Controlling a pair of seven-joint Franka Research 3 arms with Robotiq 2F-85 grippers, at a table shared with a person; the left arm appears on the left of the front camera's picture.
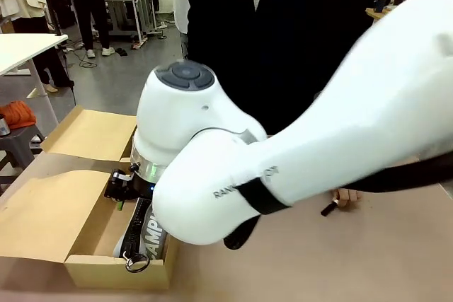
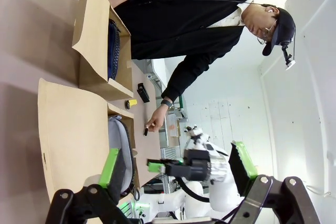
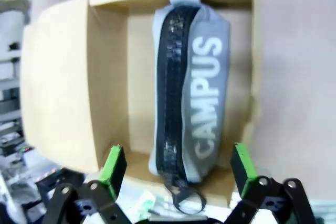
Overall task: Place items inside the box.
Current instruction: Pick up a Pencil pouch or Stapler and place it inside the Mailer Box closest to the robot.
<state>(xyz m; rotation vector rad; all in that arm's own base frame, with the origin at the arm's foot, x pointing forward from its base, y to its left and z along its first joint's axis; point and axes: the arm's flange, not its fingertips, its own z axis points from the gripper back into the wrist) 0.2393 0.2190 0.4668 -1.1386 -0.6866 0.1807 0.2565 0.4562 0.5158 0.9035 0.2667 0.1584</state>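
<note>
Grippers both spread wide, and we see nothing held in either. The right gripper [image 3: 177, 150] hangs over an open brown cardboard box [image 3: 107, 77], with its green pads [image 3: 114, 163] on either side of the near end of a grey zip pencil pouch lettered "CAMPUS" [image 3: 210, 93]. The pouch lies flat inside that box, zip facing up, pull ring toward the gripper. We can't tell if a pad touches the fabric. From the front, the white right arm [image 1: 340, 125] crosses the middle down to the box at the left of the bench [image 1: 318, 266]. The left gripper [image 2: 175, 150] sits off to the side, looking across the bench. There we see a second open cardboard box [image 2: 86, 30] with a navy zip pouch [image 2: 113, 45] in it. On the bare bench beside the boxes lie a small yellow utility knife [image 2: 131, 103] and a black stapler [image 2: 143, 93], near each other. The person's hand [image 2: 157, 121] holds a black marker pen [image 2: 146, 130] just above the bench.
</note>
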